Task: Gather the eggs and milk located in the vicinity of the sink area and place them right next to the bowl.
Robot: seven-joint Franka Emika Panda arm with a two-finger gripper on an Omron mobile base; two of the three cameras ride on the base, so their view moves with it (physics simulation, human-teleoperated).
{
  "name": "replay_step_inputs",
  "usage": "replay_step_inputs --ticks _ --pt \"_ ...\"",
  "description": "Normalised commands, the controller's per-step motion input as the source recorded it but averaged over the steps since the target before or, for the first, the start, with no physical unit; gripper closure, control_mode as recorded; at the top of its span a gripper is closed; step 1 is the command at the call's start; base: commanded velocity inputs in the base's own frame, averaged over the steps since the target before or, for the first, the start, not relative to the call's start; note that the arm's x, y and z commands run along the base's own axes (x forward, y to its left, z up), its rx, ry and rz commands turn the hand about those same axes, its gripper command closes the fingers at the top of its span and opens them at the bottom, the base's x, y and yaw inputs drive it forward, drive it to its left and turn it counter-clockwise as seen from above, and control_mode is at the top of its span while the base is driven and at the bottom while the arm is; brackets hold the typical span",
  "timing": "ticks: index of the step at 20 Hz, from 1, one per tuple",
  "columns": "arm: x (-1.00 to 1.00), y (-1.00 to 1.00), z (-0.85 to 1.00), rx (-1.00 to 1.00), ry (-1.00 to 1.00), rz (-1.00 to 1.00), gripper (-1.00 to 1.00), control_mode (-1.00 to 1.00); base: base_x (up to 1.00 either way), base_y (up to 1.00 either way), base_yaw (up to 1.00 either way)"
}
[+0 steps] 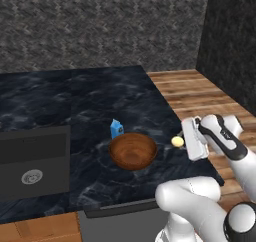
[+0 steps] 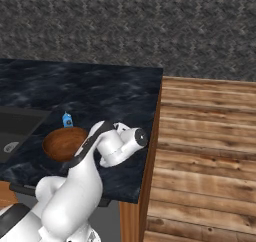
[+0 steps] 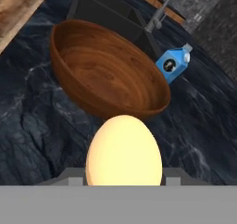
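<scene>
Egg (image 3: 124,150) bottom cut off by grey band — sink (image 1: 33,161) cropped at left edge.

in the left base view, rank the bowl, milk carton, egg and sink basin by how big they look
1. sink basin, widest dark area, though cut by the picture's left edge
2. bowl
3. milk carton
4. egg, smallest, right beside the gripper

All sit at a similar distance on the counter, so the order seems reliable.

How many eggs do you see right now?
1. The egg sits between the gripper fingertips, at the counter's right edge, just right of the bowl. The arm blocks part of the counter, so another could be hidden.
</scene>
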Motion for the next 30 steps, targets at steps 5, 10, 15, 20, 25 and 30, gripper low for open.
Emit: replay_step_inputs --ticks 5,10,15,20,25,30 --pt "0.11 0.01 -0.29 0.0 0.0 0.0 1.0 -1.0 0.0 0.0 0.0" --pt "0.18 0.17 -0.2 0.0 0.0 0.0 1.0 -1.0 0.0 0.0 0.0" --pt "0.14 0.09 -0.23 0.0 0.0 0.0 1.0 -1.0 0.0 0.0 0.0" --pt "0.15 0.09 -0.27 0.0 0.0 0.0 1.0 -1.0 0.0 0.0 0.0" --pt "0.16 0.11 -0.28 0.0 0.0 0.0 1.0 -1.0 0.0 0.0 0.0" --pt "0.17 0.02 -0.25 0.0 0.0 0.0 1.0 -1.0 0.0 0.0 0.0"
